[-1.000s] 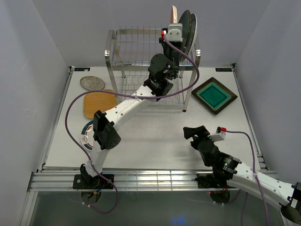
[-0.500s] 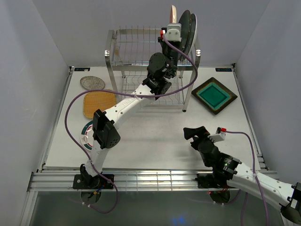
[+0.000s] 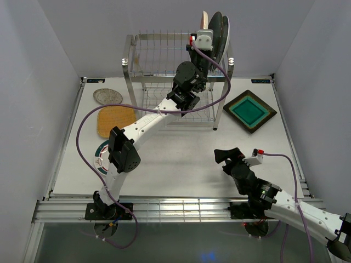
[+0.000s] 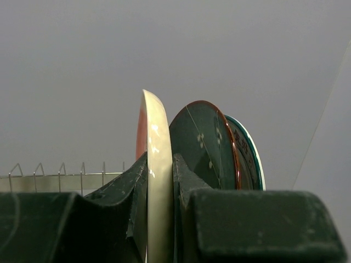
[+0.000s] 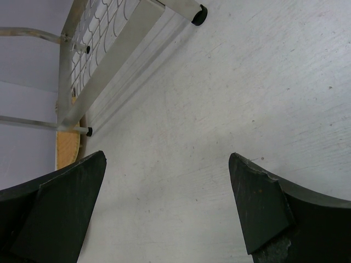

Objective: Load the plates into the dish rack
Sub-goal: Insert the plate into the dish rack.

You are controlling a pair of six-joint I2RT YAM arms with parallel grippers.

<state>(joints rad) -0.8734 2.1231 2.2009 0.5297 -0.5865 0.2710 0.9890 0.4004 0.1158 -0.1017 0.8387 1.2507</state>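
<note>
Top external view: The dish rack [image 3: 170,76] stands at the far centre of the table [image 3: 181,164]. The left gripper [image 3: 204,32] is raised at the right end of the rack's top tier and holds the pink-cream plate [image 3: 203,18] upright on edge. Just right of it stand the dark blue-grey plate [image 3: 215,27] and the blue-patterned-rim plate [image 3: 225,30], also on edge. On the table left of the rack lie the silver-grey round plate [image 3: 107,96] and the yellow woven square plate [image 3: 115,119]. The green-rimmed white plate [image 3: 100,156] lies nearer, partly hidden by the left arm [image 3: 142,129]. The brown square plate [image 3: 249,110] lies right of the rack. The right gripper [image 3: 230,156] is low over the near right of the table.

Left wrist view: The jaws pinch the lower edge of the pink-cream plate [image 4: 156,137]. The rack's wire tips [image 4: 60,170] show at left.

Right wrist view: The jaws are spread wide over bare table, holding nothing. A rack foot [image 5: 198,15] is at the top.
</note>
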